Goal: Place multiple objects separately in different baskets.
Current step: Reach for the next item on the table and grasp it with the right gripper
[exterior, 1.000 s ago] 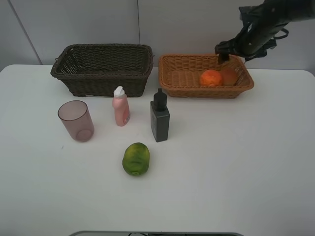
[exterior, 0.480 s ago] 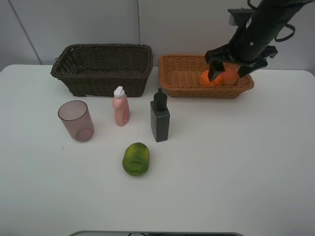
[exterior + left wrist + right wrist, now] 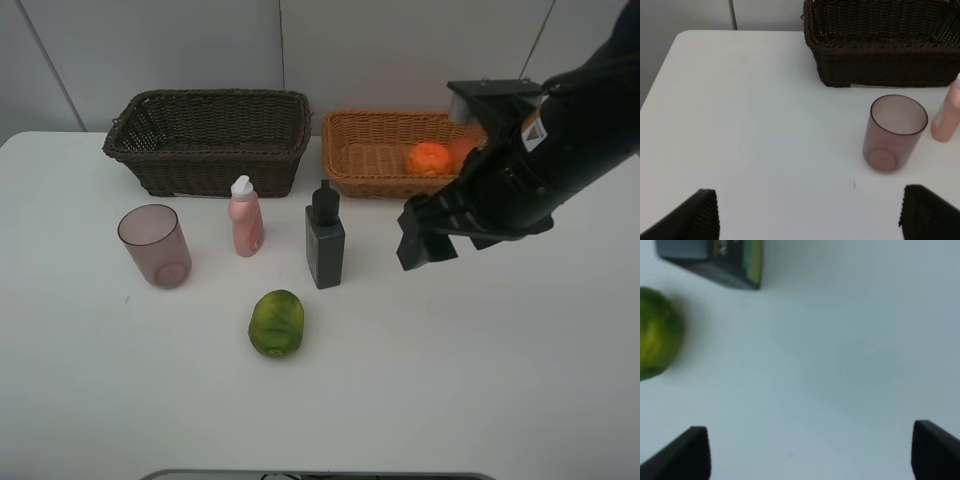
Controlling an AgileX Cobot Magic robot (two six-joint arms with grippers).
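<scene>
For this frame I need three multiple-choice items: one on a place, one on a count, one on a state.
1. Where does the orange round fruit lie?
A. in the dark brown wicker basket
B. in the light tan wicker basket
C. on the white table

2. How many items stand or lie on the white table outside the baskets?
A. two
B. four
C. six

3. How is the right tool?
A. open and empty
B. shut on the grey bottle
C. shut on the green fruit

Answers:
1. B: it sits inside the light tan wicker basket.
2. B: the translucent mauve cup, pink white-capped bottle, dark grey square bottle and green round fruit.
3. A: the right wrist view shows its fingertips far apart over bare table.
</scene>
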